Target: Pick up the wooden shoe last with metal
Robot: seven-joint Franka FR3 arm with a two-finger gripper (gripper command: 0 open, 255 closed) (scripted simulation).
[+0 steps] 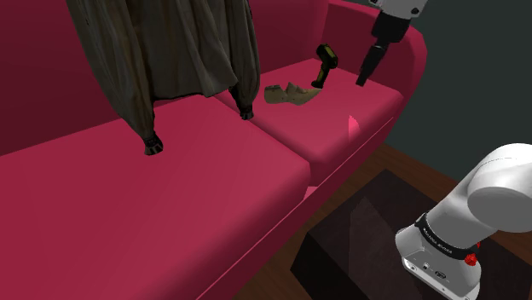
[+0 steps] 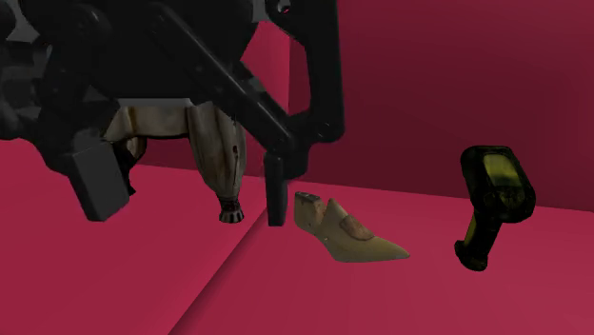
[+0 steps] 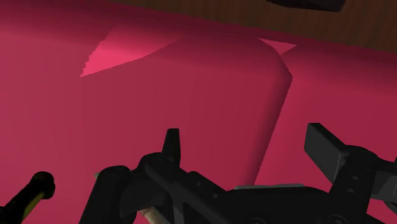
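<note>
Tan in colour, the shoe last [image 1: 290, 94] is laid on the seat cushion of a crimson sofa [image 1: 170, 196], lower than the end effector [image 1: 365, 75] and off to one side of it, with its toe tapered to a point. The end effector is held in the air above the same cushion, close to the sofa's armrest. Its two black fingers [image 3: 323, 147] are spread well apart, and nothing is clasped between them; only red upholstery is seen in the gap.

A black and yellow handheld scanner [image 1: 325, 64] is stood on the cushion, seemingly between the end effector and the shoe last in the shoulder view. In the second exterior view the end effector [image 2: 186, 211] is seen close to the camera, one fingertip lined up with the heel end of the shoe last [image 2: 347, 236], and the handheld scanner [image 2: 495, 195] is found beyond the last's toe.

Farther from the end effector than the last, a dark jacket is stood on the sofa. The white arm [image 1: 486, 204] is mounted on a dark stand [image 1: 358, 247].
</note>
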